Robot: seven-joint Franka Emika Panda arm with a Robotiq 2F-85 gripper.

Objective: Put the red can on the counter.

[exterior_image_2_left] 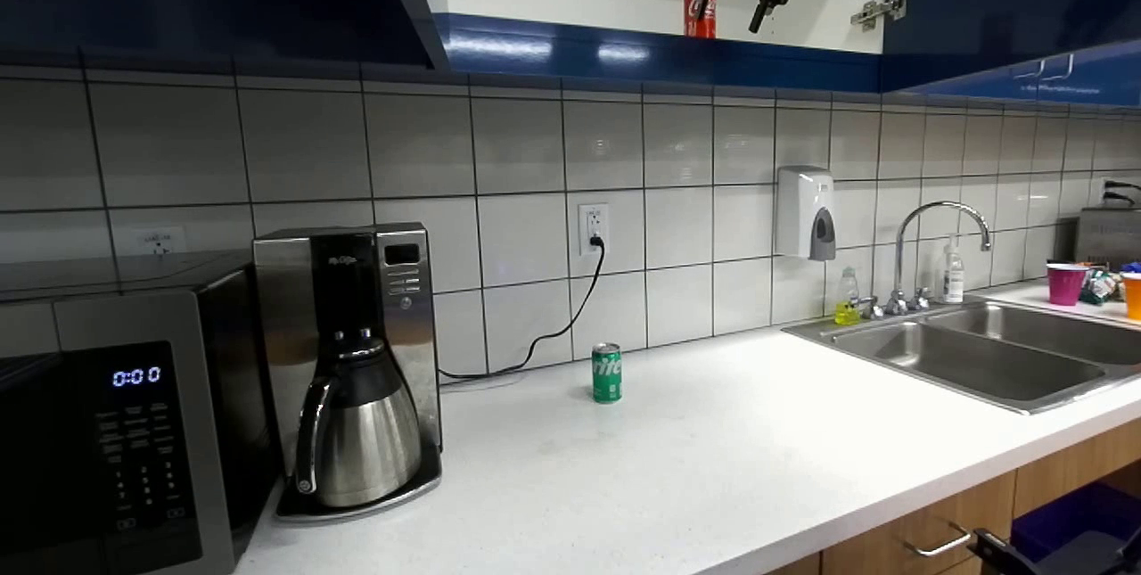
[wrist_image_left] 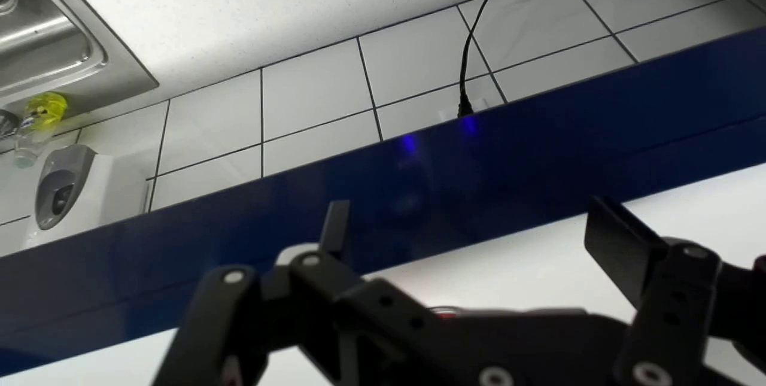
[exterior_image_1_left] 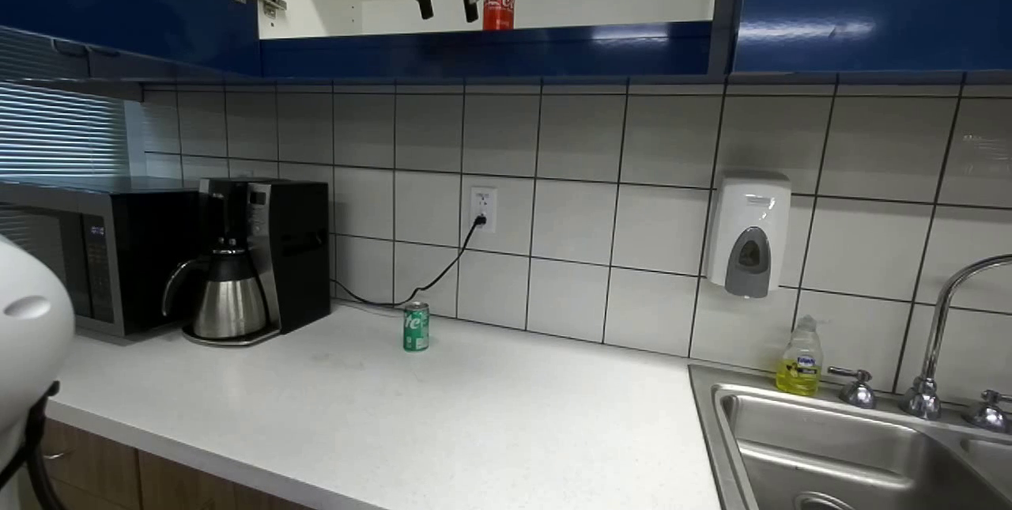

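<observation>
The red can [exterior_image_1_left: 500, 4] stands upright in the open upper cabinet; it also shows in an exterior view [exterior_image_2_left: 701, 28], partly covered by a finger. In the wrist view only a sliver of its bottom end [wrist_image_left: 446, 316] shows behind the gripper body. My gripper [exterior_image_1_left: 449, 14] is open and empty, pointing down in front of the cabinet opening, close to the can. It also shows in an exterior view [exterior_image_2_left: 729, 18] and in the wrist view [wrist_image_left: 470, 218], its fingers wide apart. The white counter [exterior_image_1_left: 514, 415] lies far below; it also shows in an exterior view [exterior_image_2_left: 713, 450].
A blue cabinet edge [exterior_image_1_left: 482, 54] runs below the can and gripper. A green can [exterior_image_1_left: 416, 328] stands on the counter. A coffee maker [exterior_image_2_left: 414, 290] and microwave [exterior_image_2_left: 143, 432] stand at one end, a steel sink [exterior_image_1_left: 830, 439] at the other. A black cord [exterior_image_1_left: 443, 273] hangs by the tiles.
</observation>
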